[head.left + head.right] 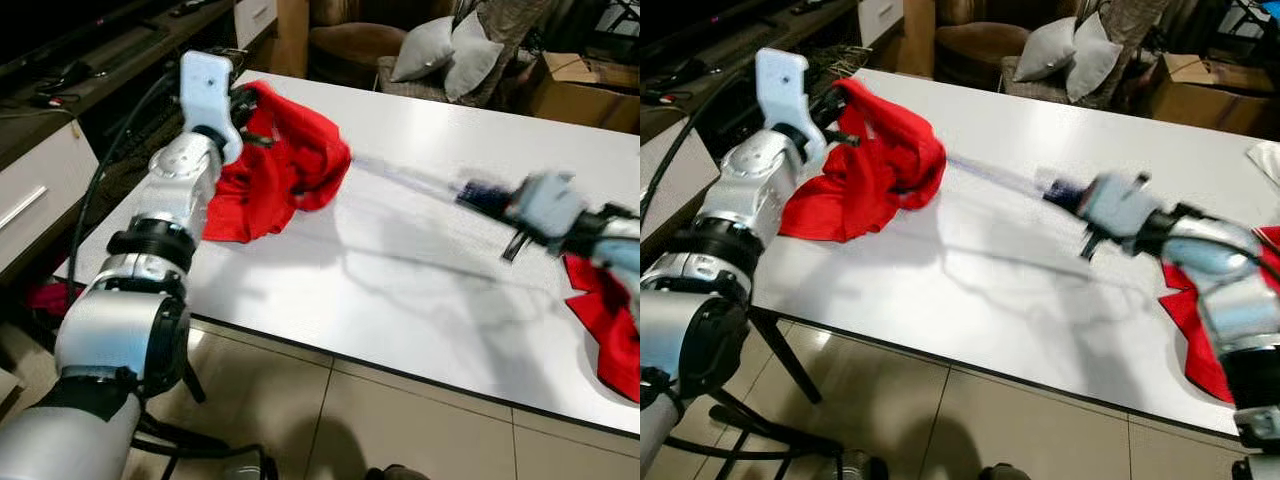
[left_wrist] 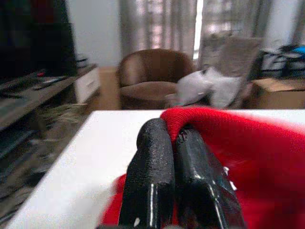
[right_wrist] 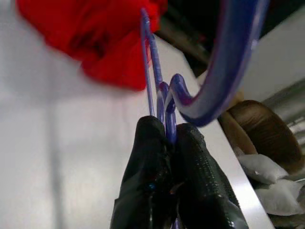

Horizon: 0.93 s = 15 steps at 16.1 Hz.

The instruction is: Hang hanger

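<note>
A red garment (image 1: 285, 165) lies bunched on the white table (image 1: 400, 290) at its left end. My left gripper (image 1: 245, 105) is shut on the garment's upper edge, and its fingers (image 2: 162, 181) pinch the red cloth (image 2: 248, 157) in the left wrist view. A blue-purple hanger (image 3: 159, 90) is held by my right gripper (image 1: 480, 195), shut on it near the hook (image 3: 228, 62). The blurred hanger (image 1: 400, 178) stretches above the table from the right gripper towards the garment.
A second red cloth (image 1: 610, 315) lies on the table's right end beside my right arm. Beyond the table stand a brown armchair (image 2: 152, 76), grey cushions (image 1: 445, 55) and a cardboard box (image 1: 585, 90). A TV cabinet (image 1: 60, 120) runs along the left. Tiled floor lies below.
</note>
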Tool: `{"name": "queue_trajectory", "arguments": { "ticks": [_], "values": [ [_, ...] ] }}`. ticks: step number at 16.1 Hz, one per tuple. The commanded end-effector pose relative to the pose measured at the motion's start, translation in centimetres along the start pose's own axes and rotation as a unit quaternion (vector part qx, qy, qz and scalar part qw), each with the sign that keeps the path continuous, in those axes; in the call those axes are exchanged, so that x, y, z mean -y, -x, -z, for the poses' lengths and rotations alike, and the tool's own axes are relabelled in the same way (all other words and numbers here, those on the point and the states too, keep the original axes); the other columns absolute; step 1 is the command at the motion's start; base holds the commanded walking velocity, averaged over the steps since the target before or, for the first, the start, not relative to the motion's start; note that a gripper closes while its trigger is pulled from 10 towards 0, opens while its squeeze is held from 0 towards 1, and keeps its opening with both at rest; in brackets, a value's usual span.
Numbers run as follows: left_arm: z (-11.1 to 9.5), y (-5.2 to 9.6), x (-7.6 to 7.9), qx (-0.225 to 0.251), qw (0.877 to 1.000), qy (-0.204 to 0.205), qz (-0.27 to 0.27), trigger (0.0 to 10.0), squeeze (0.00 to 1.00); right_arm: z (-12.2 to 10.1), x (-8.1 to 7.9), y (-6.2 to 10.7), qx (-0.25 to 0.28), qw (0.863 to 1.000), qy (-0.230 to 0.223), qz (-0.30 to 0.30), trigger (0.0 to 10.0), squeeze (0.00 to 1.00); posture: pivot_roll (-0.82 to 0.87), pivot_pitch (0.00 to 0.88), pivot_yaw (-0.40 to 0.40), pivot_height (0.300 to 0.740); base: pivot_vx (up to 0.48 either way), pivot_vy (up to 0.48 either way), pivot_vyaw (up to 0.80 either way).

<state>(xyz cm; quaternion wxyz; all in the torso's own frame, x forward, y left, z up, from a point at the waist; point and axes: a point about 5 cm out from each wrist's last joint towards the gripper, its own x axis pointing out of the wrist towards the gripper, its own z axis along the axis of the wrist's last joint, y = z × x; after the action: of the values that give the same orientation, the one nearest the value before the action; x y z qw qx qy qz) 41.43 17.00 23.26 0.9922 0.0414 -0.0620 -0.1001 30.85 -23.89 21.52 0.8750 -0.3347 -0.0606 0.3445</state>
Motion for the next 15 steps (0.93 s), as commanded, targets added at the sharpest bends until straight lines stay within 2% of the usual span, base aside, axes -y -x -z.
{"name": "queue_trajectory", "arguments": {
  "ticks": [1,4,5,6,8,9,10,12,13,14,15],
  "values": [
    [0.8,0.5,-1.2,-0.01,1.0,-0.011,-0.026,10.0,0.0,-1.0,1.0,0.7,0.033,0.998,-0.031,0.031,10.0,0.0,-0.04,0.0,0.022,0.74,0.0,0.0,0.0],
    [1.6,0.9,-1.6,-0.023,0.999,-0.014,-0.04,10.0,0.0,-2.3,1.3,0.3,0.096,0.988,-0.099,0.061,10.0,0.0,-0.03,0.0,0.017,0.74,0.0,0.0,0.0],
    [1.2,0.7,-1.5,-0.015,0.999,-0.007,-0.036,10.0,0.0,-2.6,1.0,-0.1,0.106,0.986,-0.118,0.058,10.0,0.0,-0.03,0.0,0.017,0.74,0.0,0.0,0.0],
    [0.6,0.4,-1.2,-0.006,1.0,0.004,-0.03,10.0,0.0,-2.7,0.3,-0.6,0.099,0.988,-0.115,0.041,10.0,0.0,-0.03,0.0,0.018,0.74,0.0,0.0,0.0],
    [-0.8,-0.1,-0.3,0.023,1.0,0.005,-0.001,10.0,0.0,-1.5,-0.4,-1.2,0.035,0.994,-0.098,0.039,10.0,0.0,-0.03,0.0,0.027,0.74,0.0,0.0,0.0],
    [-2.3,-0.5,0.4,0.056,0.998,0.016,0.029,10.0,0.0,0.5,-0.7,-1.4,-0.062,0.996,-0.046,0.04,10.0,0.0,-0.03,0.0,0.037,0.74,0.0,0.0,0.0],
    [-3.6,-0.7,0.9,0.084,0.995,0.026,0.049,10.0,0.0,1.5,-1.2,-1.2,-0.11,0.994,-0.001,0.019,10.0,0.0,-0.03,0.0,0.04,0.74,0.0,0.0,0.0],
    [-7.2,-0.8,2.2,0.166,0.979,0.047,0.109,10.0,0.0,1.9,-1.9,-1.2,-0.142,0.99,0.004,0.003,10.0,0.0,-0.03,0.0,0.046,0.74,0.0,0.0,0.0],
    [-8.8,-0.5,2.9,0.203,0.962,0.075,0.164,10.0,0.0,2.0,-1.6,-1.3,-0.157,0.988,0.005,0.018,10.0,0.0,-0.03,0.0,0.05,0.74,0.0,0.0,0.0],
    [-9.7,-0.1,3.5,0.224,0.945,0.093,0.22,10.0,0.0,2.1,-1.3,-1.4,-0.173,0.984,0.002,0.035,10.0,0.0,-0.03,0.0,0.053,0.74,0.0,0.0,0.0],
    [-9.9,0.2,3.8,0.229,0.937,0.088,0.248,10.0,0.0,2.1,-1.1,-1.5,-0.183,0.982,-0.002,0.046,10.0,0.0,-0.03,0.0,0.053,0.74,0.0,0.0,0.0]
  ]
}}
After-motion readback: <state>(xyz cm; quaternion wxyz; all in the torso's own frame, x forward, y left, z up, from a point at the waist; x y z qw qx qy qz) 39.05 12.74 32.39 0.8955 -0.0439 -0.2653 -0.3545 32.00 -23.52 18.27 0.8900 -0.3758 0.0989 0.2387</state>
